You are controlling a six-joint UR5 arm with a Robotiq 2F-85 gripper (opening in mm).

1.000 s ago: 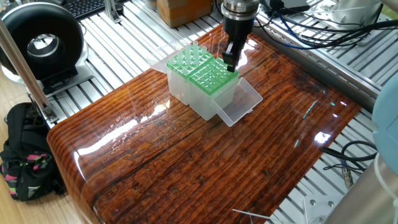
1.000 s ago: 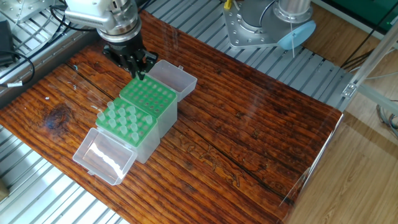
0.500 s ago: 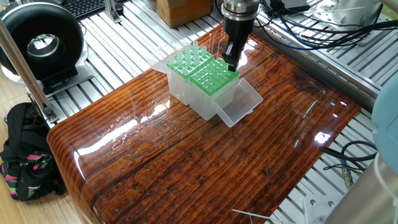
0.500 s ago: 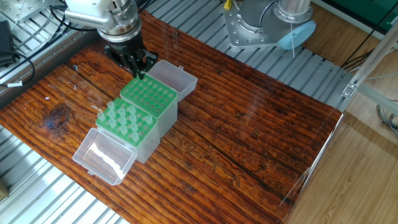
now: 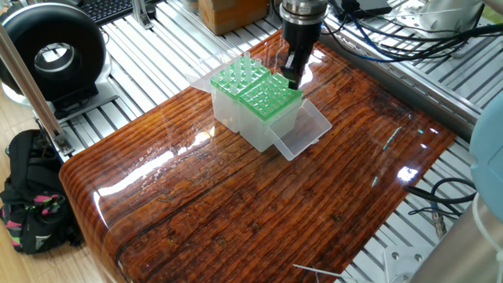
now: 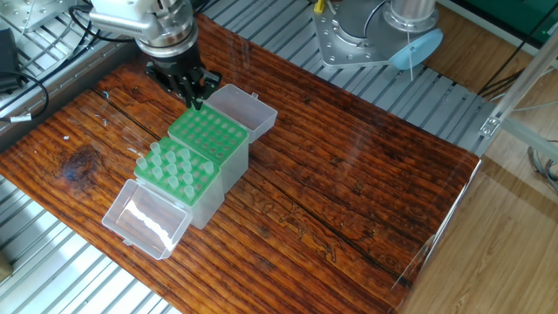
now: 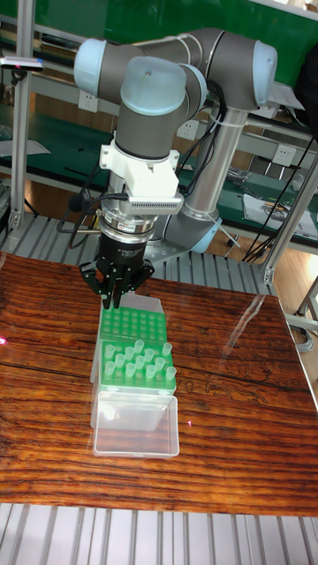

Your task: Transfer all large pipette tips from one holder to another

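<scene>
The translucent whitish large pipette tips are held upright in one green-topped clear plastic holder. An adjoining green-topped holder is seen with bare holes. The black two-finger gripper is poised at that adjoining holder's corner; its grip cannot be told.

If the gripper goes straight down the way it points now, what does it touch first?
Most likely the green top plate of the empty holder, near its far corner: the gripper points down there. Whether it already carries a tip cannot be told.

Probably robotics lab: aluminium-profile bench, cables, UR arm, pipette-tip racks.
</scene>
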